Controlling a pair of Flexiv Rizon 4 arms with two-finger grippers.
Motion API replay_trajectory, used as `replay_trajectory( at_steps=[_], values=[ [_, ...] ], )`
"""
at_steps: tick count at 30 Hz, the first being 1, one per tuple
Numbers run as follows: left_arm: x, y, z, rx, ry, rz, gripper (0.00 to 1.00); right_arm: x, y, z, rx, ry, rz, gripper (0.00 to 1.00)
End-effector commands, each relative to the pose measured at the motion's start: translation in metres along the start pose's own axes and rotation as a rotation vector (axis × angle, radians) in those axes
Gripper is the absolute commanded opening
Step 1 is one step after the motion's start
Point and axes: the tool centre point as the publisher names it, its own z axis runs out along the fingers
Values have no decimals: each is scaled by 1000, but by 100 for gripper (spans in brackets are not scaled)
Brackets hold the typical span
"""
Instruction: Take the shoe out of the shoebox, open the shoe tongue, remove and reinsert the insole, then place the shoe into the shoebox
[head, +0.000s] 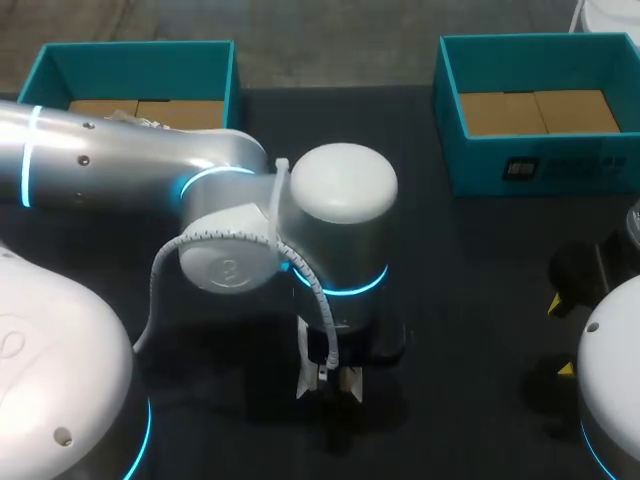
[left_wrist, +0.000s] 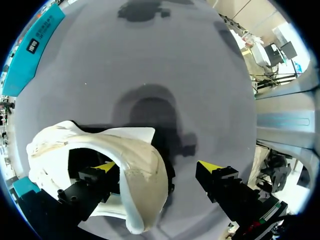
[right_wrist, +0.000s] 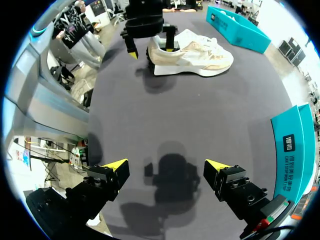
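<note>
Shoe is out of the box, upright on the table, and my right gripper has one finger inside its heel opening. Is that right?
No. It is the left gripper, not the right, that has one finger inside the shoe's heel opening. The right wrist view shows this; the right gripper hangs open over the table.

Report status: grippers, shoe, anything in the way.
Left gripper open, one finger inside shoe. Right gripper open, away from shoe. Shoe out on table. Nothing blocking.

A dark, matte table (head: 470, 300) fills the head view from the lower edge almost to the top. In the 2 wrist views it looks grey under bright light, with soft shadows (right_wrist: 170, 175).
</note>
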Motion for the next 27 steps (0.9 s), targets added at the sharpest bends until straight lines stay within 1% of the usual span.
replay_trajectory(
  at_steps=[1,4,5,8,9,10,13,18,19,21,27],
  values=[
    [0,-6,8,-13,-3,-6,99,2,-1,0,1,-3,-1,100],
    [0,-6,10,-18,-7,-10,93,2,-1,0,1,-3,-1,100],
    [0,-6,10,-24,-20,-23,87,2,-1,0,1,-3,-1,100],
    [-1,-6,11,-21,-18,-28,78,2,-1,0,1,-3,-1,100],
    [-2,-6,11,-24,-24,-35,71,2,-1,0,1,-3,-1,100],
    [-2,-6,12,-25,-24,-36,66,2,-1,0,1,-3,-1,100],
    [-3,-7,14,-34,-30,-49,60,2,-1,0,1,-3,-1,100],
    [-6,-7,16,-38,-34,-68,42,2,-1,0,1,-3,-1,100],
    [-7,-7,16,-41,-38,-74,32,2,-1,0,1,-3,-1,100],
    [-8,-6,16,-41,-37,-76,0,2,-1,0,1,-3,-1,100],
    [-11,-5,15,-37,-34,-82,0,2,-1,0,1,-3,-1,100]
  ],
)
